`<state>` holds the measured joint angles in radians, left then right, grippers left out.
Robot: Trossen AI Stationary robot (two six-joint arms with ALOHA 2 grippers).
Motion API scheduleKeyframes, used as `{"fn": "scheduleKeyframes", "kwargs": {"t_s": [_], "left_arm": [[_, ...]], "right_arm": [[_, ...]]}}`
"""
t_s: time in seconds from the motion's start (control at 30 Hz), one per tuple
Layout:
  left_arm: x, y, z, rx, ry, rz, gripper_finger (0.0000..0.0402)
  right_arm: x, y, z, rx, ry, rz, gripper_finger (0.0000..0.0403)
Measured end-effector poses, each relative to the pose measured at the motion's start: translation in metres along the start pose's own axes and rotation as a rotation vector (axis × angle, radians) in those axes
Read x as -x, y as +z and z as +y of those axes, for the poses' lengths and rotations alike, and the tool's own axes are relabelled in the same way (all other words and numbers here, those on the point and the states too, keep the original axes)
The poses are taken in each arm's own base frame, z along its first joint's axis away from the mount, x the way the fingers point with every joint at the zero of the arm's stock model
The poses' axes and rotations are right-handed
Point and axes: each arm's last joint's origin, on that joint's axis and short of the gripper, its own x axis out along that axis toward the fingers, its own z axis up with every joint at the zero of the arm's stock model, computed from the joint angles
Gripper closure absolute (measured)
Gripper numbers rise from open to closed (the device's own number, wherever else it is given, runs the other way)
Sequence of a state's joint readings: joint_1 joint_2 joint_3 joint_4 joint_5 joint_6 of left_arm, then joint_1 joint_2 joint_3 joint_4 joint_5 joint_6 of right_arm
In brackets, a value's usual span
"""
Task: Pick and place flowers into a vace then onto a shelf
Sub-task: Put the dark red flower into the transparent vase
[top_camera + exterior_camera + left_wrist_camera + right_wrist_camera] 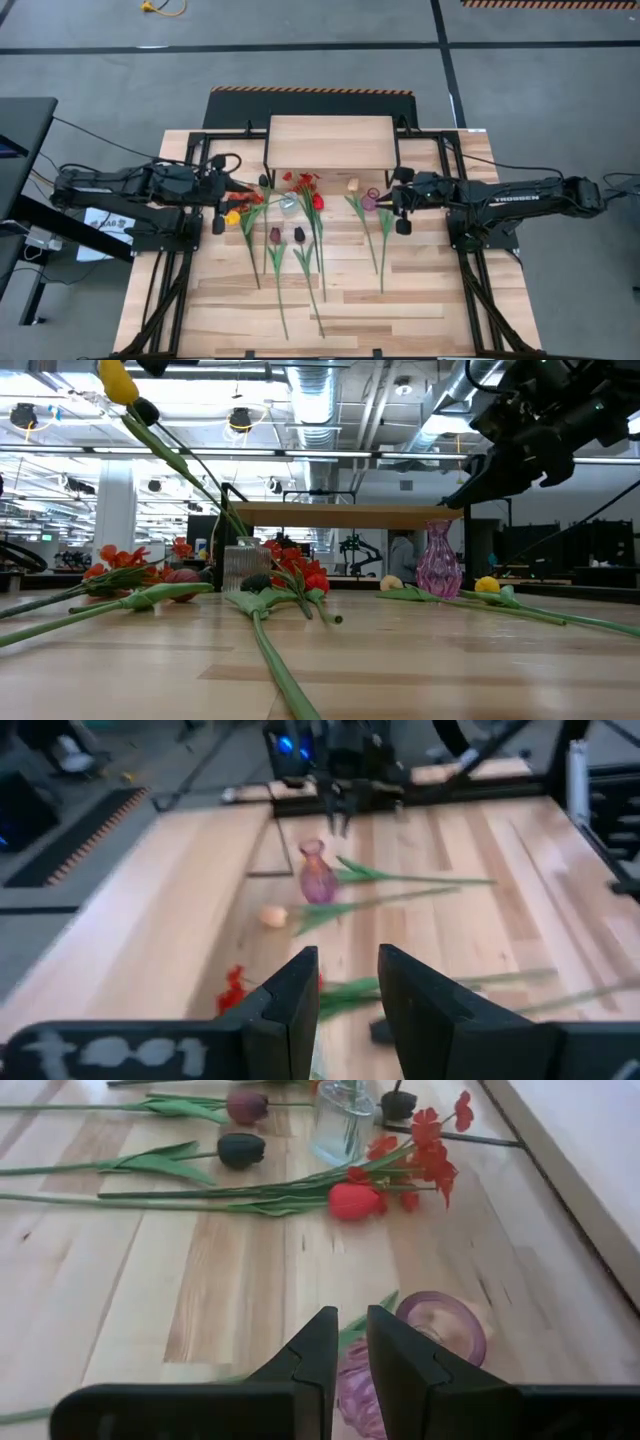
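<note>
Left gripper point(347, 982) hangs over the table point(420, 300) on its own side, part open and empty. My guess is that a yellow tulip's stem has already been steered into a vase.

Right gripper point(348, 1320) hovers just above the mouth of the pink vase point(437, 560), perhaps to steady it. Whether it grips anything I cannot tell.

Behind both, the shelf point(330, 142) stands at the far edge with nothing on its top.

Most of the flowers point(298, 234) lie flat between the arms, heads toward the shelf and stems running to the near edge, so each head is in easy reach.

Among them stands the clear glass vase point(240, 565), well apart from the pink one.

In the low view the yellow tulip slants steeply: head high and out toward the left arm, its long axis dropping toward the clear glass vase. Its foot is hidden there.
</note>
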<state>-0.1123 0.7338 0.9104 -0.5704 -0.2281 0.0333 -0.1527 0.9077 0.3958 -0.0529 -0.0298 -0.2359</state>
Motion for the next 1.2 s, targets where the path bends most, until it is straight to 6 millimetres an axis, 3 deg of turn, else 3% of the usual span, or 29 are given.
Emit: {"fn": "scheduleKeyframes", "kwargs": {"t_s": [0.37,0.8,1.0,1.2], "left_arm": [[-0.016,0.009,-0.009,-0.036,-0.181,-0.006,0.0305],[0.022,0.042,-0.004,-0.081,-0.248,-0.003,0.0305],[0.029,0.049,-0.017,-0.107,-0.305,-0.067,0.0305],[0.032,0.056,-0.019,-0.094,-0.117,-0.135,0.0305]], "right_arm": [[-0.002,0.001,-0.004,-0.069,-0.024,-0.019,0.0351],[-0.023,-0.005,0.006,-0.279,0.024,0.056,0.0351],[-0.036,0.013,0.024,-0.243,0.091,-0.113,0.0351],[-0.042,0.028,0.038,-0.223,0.079,-0.274,0.0351]]}}
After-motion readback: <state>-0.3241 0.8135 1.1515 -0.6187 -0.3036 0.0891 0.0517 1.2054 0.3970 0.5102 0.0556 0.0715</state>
